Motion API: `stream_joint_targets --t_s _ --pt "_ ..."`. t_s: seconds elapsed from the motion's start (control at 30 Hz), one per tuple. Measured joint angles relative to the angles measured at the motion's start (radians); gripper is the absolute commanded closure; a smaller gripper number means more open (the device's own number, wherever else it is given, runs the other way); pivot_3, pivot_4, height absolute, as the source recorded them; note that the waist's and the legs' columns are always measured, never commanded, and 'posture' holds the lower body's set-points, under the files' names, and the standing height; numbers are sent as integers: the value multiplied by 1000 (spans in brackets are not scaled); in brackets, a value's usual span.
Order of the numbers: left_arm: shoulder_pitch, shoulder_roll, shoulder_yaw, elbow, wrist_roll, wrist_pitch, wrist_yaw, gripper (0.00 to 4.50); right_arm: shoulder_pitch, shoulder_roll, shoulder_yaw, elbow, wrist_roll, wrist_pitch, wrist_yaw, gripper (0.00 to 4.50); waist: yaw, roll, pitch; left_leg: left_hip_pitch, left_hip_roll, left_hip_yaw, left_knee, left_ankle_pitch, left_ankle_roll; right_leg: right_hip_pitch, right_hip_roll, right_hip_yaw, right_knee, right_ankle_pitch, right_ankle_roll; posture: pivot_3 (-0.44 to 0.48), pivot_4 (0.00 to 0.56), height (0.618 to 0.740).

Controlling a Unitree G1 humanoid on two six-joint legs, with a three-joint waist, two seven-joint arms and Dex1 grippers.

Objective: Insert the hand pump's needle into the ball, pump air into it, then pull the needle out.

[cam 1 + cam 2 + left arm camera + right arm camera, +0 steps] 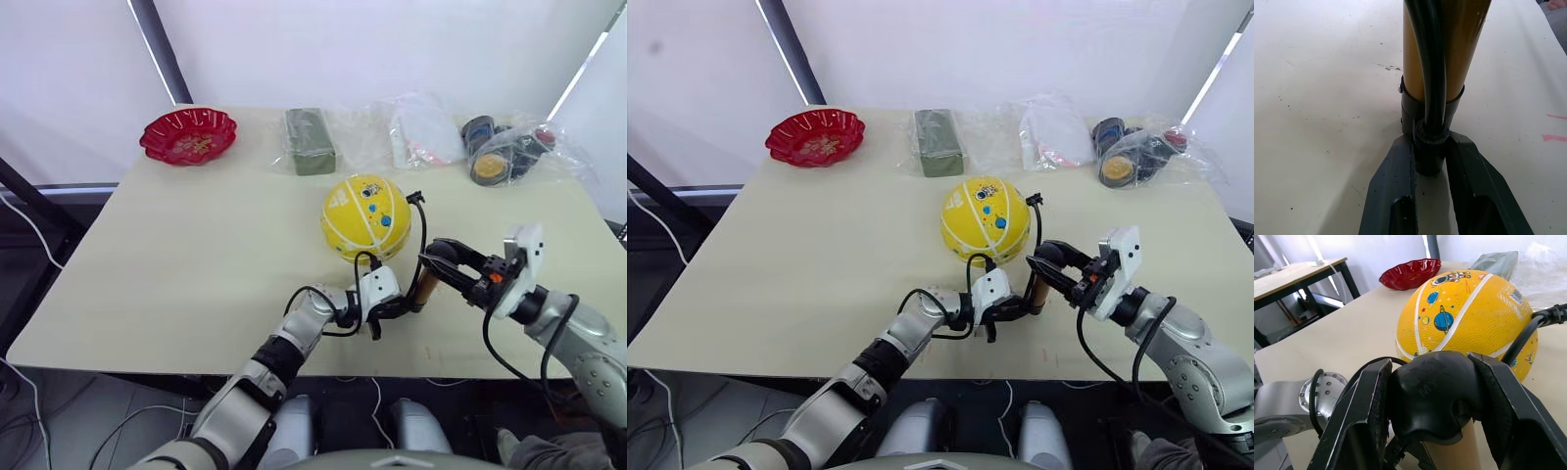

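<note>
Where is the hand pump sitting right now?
The hand pump stands near the table's front edge, just in front of the ball, its base gripped by the left gripper and its handle by the right gripper.

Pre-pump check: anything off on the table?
Nothing stands out. The ball sits intact; the pump is held between the left hand at its base and the right hand on its handle, hose reaching the ball.

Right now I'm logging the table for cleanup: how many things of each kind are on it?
Ball: 1
Hand pump, held by left gripper and right gripper: 1
Red bowl: 1
Green block: 1
Plastic-wrapped bundles: 2
Total: 6
</note>
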Motion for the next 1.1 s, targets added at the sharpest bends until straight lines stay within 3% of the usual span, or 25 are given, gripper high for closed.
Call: stream_joint_targets --t_s 0.13,0.23,0.43,0.57,0.73,1.1 --pt "0 0 -1 -10 -3 0 -4 4136 -32 -67 -55 -15 81 88 -1 2575 2 5 3 -5 0 0 1 0 0 -3 0 0 0 1 -2 0 150 740" --pt "-1 -3 -1 -17 -4 -1 -8 4136 -126 -175 -164 -54 240 177 -15 2575 4 14 9 -8 -2 1 1 0 0 -6 -2 1 0 2 -2 0 150 740" --pt "-1 -3 -1 -19 -5 -2 -15 4136 -251 -328 -307 -73 530 297 -119 2575 6 14 14 -9 -1 0 1 0 0 -5 -1 -1 0 2 -2 0 150 740" --pt "-1 -4 0 -18 -4 -2 -17 4136 -271 -397 -344 -55 636 343 -173 2575 6 13 14 -9 -2 1 1 0 0 -5 -1 -1 0 2 -2 0 150 740" --pt "0 -3 0 -16 -3 -1 -15 4136 -218 -369 -340 -83 587 312 -148 2575 6 9 11 -7 -1 0 1 0 0 -4 0 -1 0 2 -2 0 150 740" --pt "18 -1 2 -19 -2 6 3 4136 -30 -99 29 34 64 37 20 2575 4 3 -3 -4 2 -2 2 0 0 -2 6 0 0 1 -3 0 150 740"
